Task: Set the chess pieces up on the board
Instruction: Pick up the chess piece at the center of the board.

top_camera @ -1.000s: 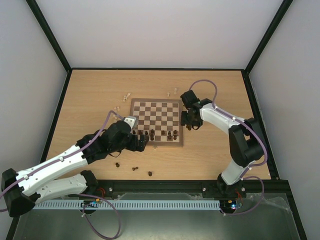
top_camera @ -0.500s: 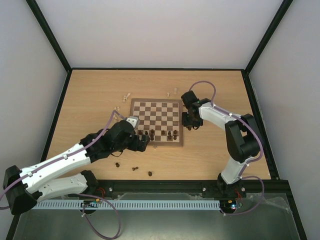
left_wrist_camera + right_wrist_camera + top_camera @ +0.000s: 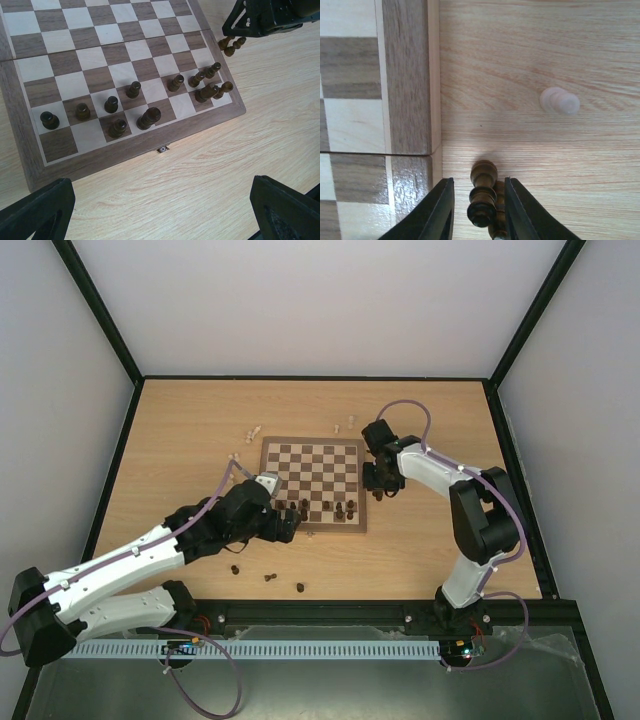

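Here, right gripper (image 3: 479,182) partly open astride dark chess pieces (image 3: 482,200) (beside the board (image 3: 405,100)), left gripper (image 3: 160,186) wide open, empty.

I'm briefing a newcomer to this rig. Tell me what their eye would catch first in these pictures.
The board in the middle of the table, with dark chess pieces crowded on its near rows only. Next, the right gripper beside the board's right edge, its jaws straddling loose dark pieces on the tabletop. The left gripper hangs wide open by the board's near edge.
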You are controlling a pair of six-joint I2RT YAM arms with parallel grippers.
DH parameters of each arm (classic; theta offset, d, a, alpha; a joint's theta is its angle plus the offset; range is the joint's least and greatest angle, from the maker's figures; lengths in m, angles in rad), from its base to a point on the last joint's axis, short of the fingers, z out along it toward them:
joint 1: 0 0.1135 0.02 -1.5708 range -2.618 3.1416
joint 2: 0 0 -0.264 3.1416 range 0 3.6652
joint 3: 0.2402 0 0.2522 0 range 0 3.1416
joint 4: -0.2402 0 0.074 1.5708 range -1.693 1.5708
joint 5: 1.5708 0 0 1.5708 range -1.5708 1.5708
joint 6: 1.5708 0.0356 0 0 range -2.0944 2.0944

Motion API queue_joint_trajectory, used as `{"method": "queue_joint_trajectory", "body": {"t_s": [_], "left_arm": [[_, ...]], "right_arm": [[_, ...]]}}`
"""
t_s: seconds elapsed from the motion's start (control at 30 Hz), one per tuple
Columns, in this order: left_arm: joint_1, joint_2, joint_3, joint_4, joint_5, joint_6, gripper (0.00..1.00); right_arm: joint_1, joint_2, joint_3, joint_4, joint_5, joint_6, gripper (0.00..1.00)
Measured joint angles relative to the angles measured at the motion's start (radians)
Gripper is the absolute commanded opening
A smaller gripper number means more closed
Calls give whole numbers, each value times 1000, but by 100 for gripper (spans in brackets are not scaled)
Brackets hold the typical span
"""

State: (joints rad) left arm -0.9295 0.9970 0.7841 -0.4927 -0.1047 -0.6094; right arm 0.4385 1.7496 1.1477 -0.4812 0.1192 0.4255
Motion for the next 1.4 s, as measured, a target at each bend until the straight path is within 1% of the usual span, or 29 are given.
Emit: {"method": "queue_joint_trajectory", "body": {"t_s": [0.07, 0.3, 0.5, 1.07, 1.23, 1.4], "left_arm": [[0, 2, 0, 3, 0, 0, 99], [-2, 5, 0, 8, 0, 0, 99], [-2, 6, 0, 9, 0, 0, 99], [-2, 26, 0, 9, 0, 0, 99], [-2, 27, 0, 9, 0, -1, 99], [-2, 31, 0, 9, -1, -2, 99]], "right_arm": [[0, 2, 7, 3, 1, -3, 29], [-1, 2, 11, 6, 0, -11, 12], [-1, 4, 16, 8, 0, -16, 5], [-1, -3, 55, 7, -3, -23, 4], [-1, -39, 63, -3, -7, -26, 4], [-1, -113, 66, -24, -15, -26, 4]]}}
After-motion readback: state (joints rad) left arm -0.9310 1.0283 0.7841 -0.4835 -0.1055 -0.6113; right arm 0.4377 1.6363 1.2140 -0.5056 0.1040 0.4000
